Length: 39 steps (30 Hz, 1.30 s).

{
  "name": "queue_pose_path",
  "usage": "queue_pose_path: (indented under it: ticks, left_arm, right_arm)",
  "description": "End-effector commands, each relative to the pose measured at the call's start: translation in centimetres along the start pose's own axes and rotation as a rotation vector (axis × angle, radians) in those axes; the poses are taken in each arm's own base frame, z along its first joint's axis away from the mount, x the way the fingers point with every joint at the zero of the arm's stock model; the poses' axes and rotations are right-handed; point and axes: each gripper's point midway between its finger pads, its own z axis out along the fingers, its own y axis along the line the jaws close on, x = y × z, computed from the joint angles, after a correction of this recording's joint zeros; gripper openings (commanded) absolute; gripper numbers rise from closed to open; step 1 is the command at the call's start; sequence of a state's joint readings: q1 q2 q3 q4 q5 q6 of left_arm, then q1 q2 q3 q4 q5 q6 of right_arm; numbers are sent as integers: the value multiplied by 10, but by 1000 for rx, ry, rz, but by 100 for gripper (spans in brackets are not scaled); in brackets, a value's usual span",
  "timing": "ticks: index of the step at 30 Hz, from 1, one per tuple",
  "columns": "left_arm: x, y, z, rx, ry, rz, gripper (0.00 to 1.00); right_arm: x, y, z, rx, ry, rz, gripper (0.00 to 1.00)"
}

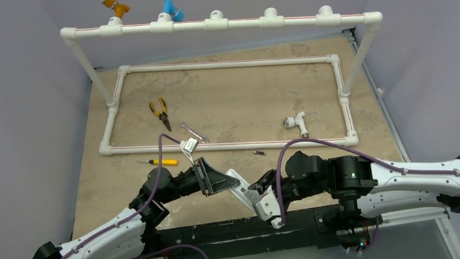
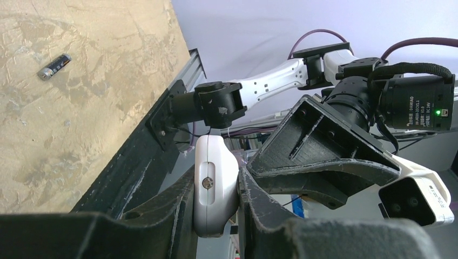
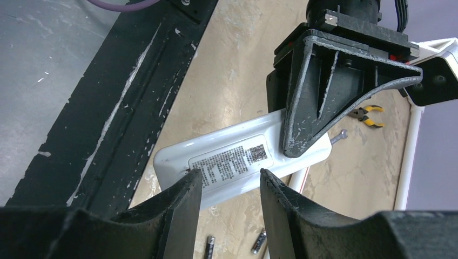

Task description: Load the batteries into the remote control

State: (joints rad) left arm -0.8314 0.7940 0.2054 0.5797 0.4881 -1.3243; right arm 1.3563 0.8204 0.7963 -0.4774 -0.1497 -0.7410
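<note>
Yellow-handled pliers (image 1: 159, 112), silver wrench (image 1: 192, 132), white pipe fitting (image 1: 295, 122) inside white pipe frame (image 1: 225, 66); screwdriver (image 1: 158, 162) just outside.

The left gripper (image 2: 215, 177) is swallowing the upper end of the remote control (image 2: 216, 162) here, and its finger (image 3: 324, 102) is covering the far corner. Batteries (image 3: 260, 241) are blurring out below, one running off the bottom edge, markings too small to read.

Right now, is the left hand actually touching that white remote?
Touching. The left wrist view shows the left hand clamped on the remote control, pressing against both of its sides with no gap showing.
</note>
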Motion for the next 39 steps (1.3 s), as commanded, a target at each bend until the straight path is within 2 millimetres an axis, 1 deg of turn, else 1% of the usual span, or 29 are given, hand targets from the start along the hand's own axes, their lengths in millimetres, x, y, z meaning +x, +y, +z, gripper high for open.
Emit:
queue_pose_path:
  ticks: [1,8,14,22,29,34,39]
  left_arm:
    - [-4,-21,0,72,-7,32,0]
    - [-4,-18,2,64,-1,31,0]
    - [-5,-21,4,70,-1,35,0]
    - [-6,-22,5,70,1,35,0]
    - [-5,-22,4,76,1,35,0]
    - [-4,-21,4,75,1,33,0]
    - [-5,-20,4,76,2,30,0]
  right_arm:
    - [-2,-2,1,6,-3,2,43]
    - [-6,2,-3,-18,-20,2,44]
    - [-5,6,-6,-31,-22,6,45]
    - [0,10,2,-53,2,14,45]
    - [14,10,9,-45,57,14,47]
    - [17,5,7,-12,69,-5,48]
    - [12,-10,1,60,51,-32,49]
